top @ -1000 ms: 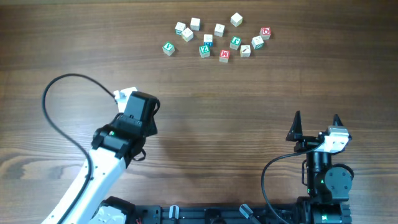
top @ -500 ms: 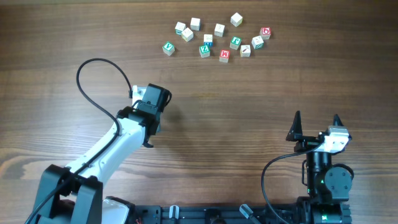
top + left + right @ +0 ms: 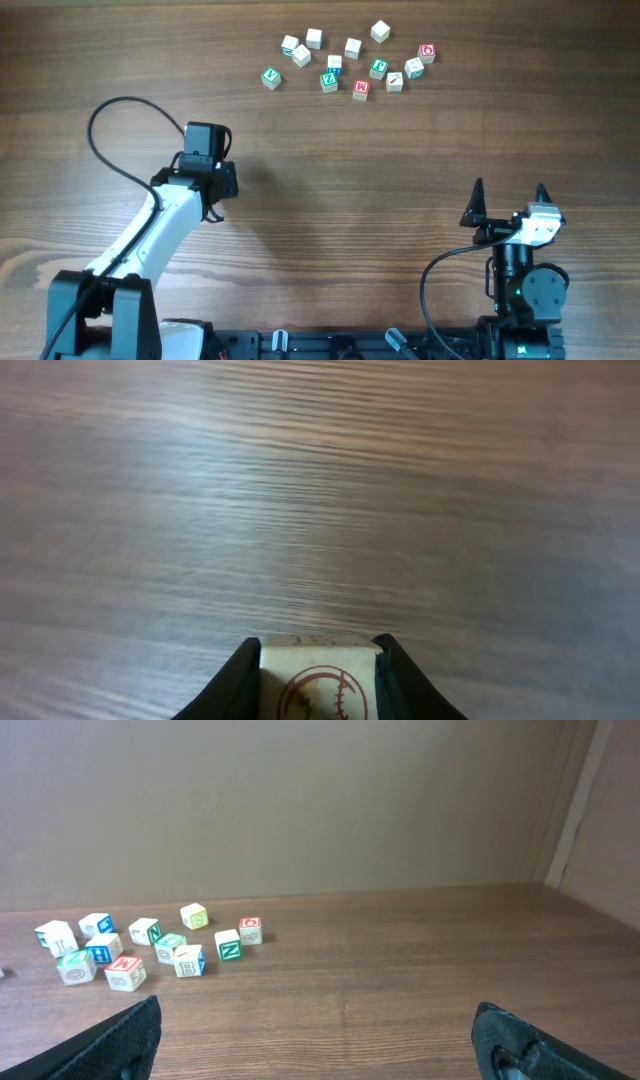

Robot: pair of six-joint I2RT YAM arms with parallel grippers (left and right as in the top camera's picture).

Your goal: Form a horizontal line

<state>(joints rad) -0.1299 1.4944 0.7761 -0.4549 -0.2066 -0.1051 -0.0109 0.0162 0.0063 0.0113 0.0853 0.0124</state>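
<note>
- My left arm (image 3: 150,235) is a white, tube-like link on a black base, capped by a black wrist block at its one o'clock end.
- A thin black cable (image 3: 125,99) loops off it at ten o'clock.
- My left fingers (image 3: 232,685) are smooth, black and curved.
- My right arm (image 3: 525,285) is black and rounded, with a silver-white block at twelve o'clock.
- Its black lead (image 3: 421,290) bows out at nine o'clock.
- My right fingers (image 3: 125,1038) are black, pointed and finely textured.

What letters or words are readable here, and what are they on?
"M": red M cube.
"V": green V cube.
"O": red O cube.
Other cubes: among them a green "N", a green "Z" and a blue "B".
Brown-marked cube in left gripper: round mark cut off, unreadable.
</note>
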